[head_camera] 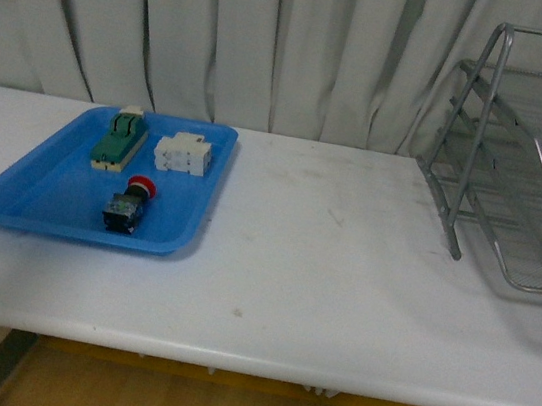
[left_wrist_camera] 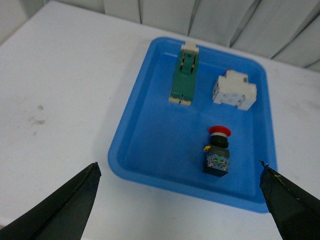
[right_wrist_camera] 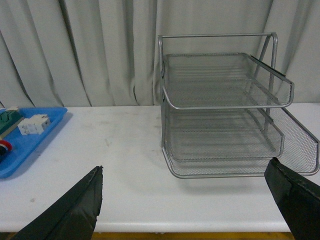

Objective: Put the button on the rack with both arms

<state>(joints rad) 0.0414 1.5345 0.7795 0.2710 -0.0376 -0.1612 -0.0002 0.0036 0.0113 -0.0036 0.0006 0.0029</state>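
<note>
The button (head_camera: 127,205), red cap on a black and blue-green body, lies in the blue tray (head_camera: 40,191) near its front edge. It also shows in the left wrist view (left_wrist_camera: 218,153). My left gripper (left_wrist_camera: 180,172) is open and empty, off to the left of the tray, with the button ahead between its fingers. The silver wire rack (head_camera: 522,178) stands at the table's right. In the right wrist view the rack (right_wrist_camera: 225,107) faces my right gripper (right_wrist_camera: 186,170), which is open and empty in front of it. Only a dark tip of my left gripper shows at the left edge of the front view.
A green terminal block (head_camera: 119,139) and a white block component (head_camera: 182,155) lie at the back of the blue tray. The white table (head_camera: 323,261) runs between tray and rack. Grey curtains (head_camera: 275,32) hang behind.
</note>
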